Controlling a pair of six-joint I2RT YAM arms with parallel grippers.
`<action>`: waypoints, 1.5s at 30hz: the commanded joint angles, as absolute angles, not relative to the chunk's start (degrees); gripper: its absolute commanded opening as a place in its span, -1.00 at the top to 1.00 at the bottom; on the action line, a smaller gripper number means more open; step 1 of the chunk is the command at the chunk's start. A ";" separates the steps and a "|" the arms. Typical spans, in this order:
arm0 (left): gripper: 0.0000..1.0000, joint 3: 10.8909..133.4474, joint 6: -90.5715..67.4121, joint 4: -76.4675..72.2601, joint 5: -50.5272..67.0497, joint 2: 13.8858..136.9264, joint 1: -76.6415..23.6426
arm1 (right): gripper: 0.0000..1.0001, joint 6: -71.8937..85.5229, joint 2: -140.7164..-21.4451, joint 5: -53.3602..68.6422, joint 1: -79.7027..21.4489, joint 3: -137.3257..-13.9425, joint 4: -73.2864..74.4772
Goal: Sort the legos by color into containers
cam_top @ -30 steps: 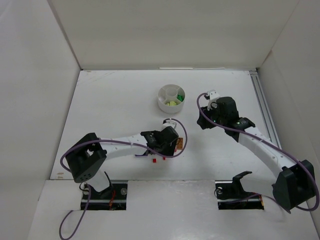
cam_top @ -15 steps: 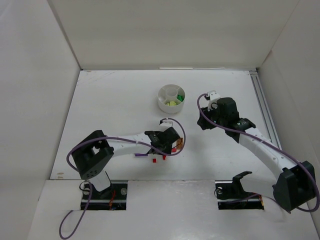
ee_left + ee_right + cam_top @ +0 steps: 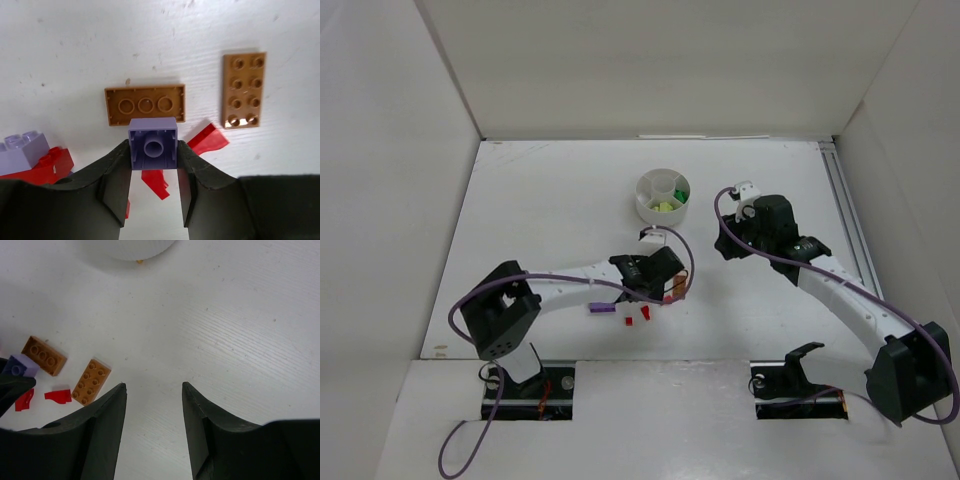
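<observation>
Left fingers [image 3: 116, 186] shifted, clamping purple lego [image 3: 153, 144]

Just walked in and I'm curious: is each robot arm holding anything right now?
Left gripper: fingers closed on a purple lego.
Right gripper: open, holding nothing.
</observation>
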State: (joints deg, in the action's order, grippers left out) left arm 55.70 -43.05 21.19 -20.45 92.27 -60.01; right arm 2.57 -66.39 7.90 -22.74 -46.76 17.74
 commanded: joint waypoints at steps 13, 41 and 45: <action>0.42 69.16 -28.75 16.35 -16.88 81.20 -40.71 | -0.08 3.77 -64.33 4.39 -17.84 -50.44 15.48; 0.42 99.85 -16.26 20.83 -4.67 111.88 -30.50 | -0.08 4.31 -75.67 5.44 -8.88 -58.71 13.10; 0.27 98.61 -15.73 20.82 -3.52 111.88 -30.50 | -0.08 4.31 -76.73 5.98 -7.83 -58.71 12.57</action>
State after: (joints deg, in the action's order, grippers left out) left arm 97.60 -16.82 20.27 -5.10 113.10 -31.00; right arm 3.90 -76.62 4.99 -8.71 -55.88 15.77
